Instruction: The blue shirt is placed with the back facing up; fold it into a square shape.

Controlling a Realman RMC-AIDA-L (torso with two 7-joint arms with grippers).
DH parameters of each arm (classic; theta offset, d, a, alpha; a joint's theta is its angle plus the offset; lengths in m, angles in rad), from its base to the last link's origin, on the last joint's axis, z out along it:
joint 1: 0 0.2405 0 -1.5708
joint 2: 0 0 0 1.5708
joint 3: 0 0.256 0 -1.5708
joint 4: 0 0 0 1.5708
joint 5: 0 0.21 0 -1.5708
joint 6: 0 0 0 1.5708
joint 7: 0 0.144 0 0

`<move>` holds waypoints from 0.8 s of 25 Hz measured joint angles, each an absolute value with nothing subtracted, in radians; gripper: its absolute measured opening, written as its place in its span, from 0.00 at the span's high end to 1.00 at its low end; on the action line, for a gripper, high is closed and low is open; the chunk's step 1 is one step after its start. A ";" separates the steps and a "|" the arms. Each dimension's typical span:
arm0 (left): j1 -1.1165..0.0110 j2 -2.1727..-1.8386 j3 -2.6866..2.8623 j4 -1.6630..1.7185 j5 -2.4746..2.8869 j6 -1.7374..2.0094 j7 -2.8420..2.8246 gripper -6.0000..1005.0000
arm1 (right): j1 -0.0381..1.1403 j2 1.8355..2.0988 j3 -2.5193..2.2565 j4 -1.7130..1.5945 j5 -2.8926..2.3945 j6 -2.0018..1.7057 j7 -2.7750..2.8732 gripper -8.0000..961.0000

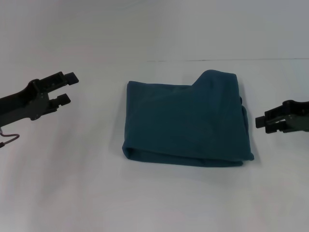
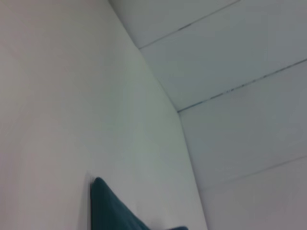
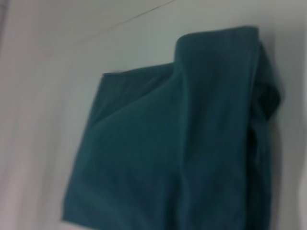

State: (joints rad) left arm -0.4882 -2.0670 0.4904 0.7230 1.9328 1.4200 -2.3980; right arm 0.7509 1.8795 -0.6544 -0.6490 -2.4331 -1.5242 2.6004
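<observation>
The blue shirt [image 1: 186,121] lies folded into a rough square in the middle of the white table [image 1: 154,203], plain side up, with its far right corner bulging higher. My left gripper [image 1: 67,88] hovers open to the shirt's left, well apart from it and holding nothing. At the shirt's right edge, my right gripper [image 1: 261,123] hangs just off the cloth. The right wrist view is filled by the folded blue shirt [image 3: 182,143], with layered folds along one side. Only a corner of the blue shirt [image 2: 112,211] shows in the left wrist view.
A thin seam [image 1: 217,60] runs across the table behind the shirt. A reddish cable [image 1: 9,137] loops under my left arm. White tabletop surrounds the shirt on all sides.
</observation>
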 joint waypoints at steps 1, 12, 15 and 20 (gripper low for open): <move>-0.492 -2.065 0.494 0.723 1.940 1.422 -2.401 0.17 | 0.742 1.877 -0.648 -0.649 -2.420 -1.544 2.598 0.56; -0.530 -2.075 0.628 0.724 2.084 1.473 -2.563 0.17 | 0.631 1.835 -0.505 -0.637 -2.176 -1.732 2.510 0.56; -0.541 -2.097 0.664 0.681 2.086 1.403 -2.583 0.17 | 0.608 1.820 -0.453 -0.637 -2.151 -1.727 2.512 0.56; -0.567 -2.108 0.698 0.627 2.088 1.326 -2.587 0.17 | 0.587 1.804 -0.409 -0.633 -2.147 -1.724 2.509 0.52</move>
State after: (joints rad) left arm -0.5666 -2.1082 0.6981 0.6269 2.0881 1.3260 -2.5871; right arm 0.5868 1.8038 -0.4086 -0.6334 -2.1473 -1.7240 2.5085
